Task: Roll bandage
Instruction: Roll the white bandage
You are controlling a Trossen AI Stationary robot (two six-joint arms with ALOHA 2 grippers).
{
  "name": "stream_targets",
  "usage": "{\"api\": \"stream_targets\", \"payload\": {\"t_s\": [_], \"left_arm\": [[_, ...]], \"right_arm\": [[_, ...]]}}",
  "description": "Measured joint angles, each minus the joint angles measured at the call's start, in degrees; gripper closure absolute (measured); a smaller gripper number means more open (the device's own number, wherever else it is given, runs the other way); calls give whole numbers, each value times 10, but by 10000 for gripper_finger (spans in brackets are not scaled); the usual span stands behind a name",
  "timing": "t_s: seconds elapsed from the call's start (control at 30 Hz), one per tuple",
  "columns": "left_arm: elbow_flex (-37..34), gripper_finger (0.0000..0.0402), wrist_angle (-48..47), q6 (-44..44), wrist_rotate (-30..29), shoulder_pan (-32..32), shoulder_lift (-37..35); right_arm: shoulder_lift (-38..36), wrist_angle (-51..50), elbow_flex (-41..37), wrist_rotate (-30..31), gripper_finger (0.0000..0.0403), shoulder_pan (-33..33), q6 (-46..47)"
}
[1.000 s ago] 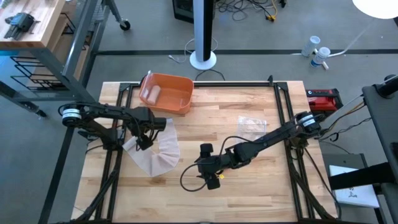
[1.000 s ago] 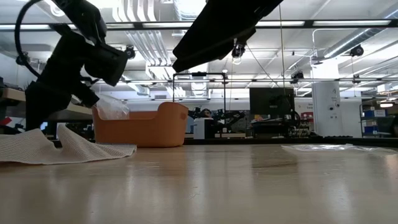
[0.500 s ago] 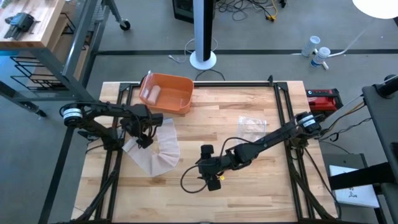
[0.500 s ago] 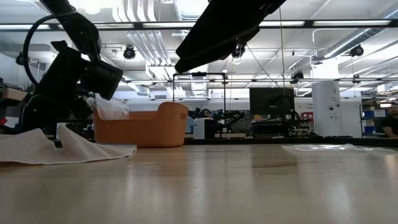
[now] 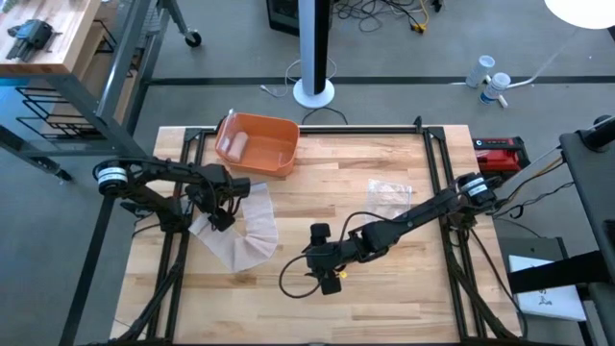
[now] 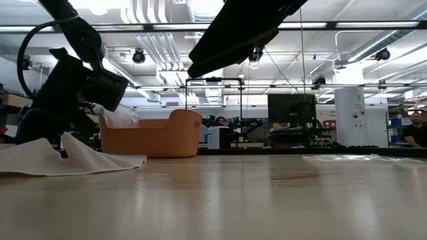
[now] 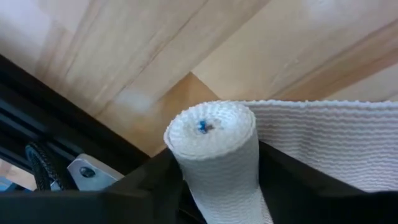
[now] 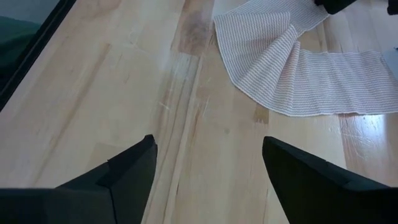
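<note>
The wooden surface [image 5: 384,279] fills the middle of the high view, with an orange bin [image 5: 258,144] at its upper left edge and a clear plastic wrapper [image 5: 388,193] lying right of centre. The bandage [image 5: 245,234] lies at left of centre, most of it still spread loose in a curved, folded strip on the wood, so the rolling looks only partly done. In the left wrist view one end is already wound into a tight roll [image 7: 217,155], and the left pincer [image 5: 219,217] pinches that roll between its dark fingers [image 7: 155,186], at the strip's upper left end. The long flat tail remains to be wound in. The right pincer [image 5: 327,272] waits at lower centre, spread wide and holding nothing, with the loose strip just ahead of it in its own wrist view.
</note>
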Motion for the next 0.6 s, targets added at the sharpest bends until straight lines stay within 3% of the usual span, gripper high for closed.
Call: {"api": "stream_targets", "payload": {"t_s": [0.2, 0.4, 0.6], "left_arm": [[2, 338, -5, -6, 3, 0, -2], [49, 339, -76, -31, 8, -23, -8], [168, 339, -145, -87, -11, -124, -17]], "right_arm": [[-10, -14, 0, 0, 130, 0, -13], [-85, -151, 35, 17, 142, 0, 13], [-168, -225, 35, 56, 163, 24, 42]]}}
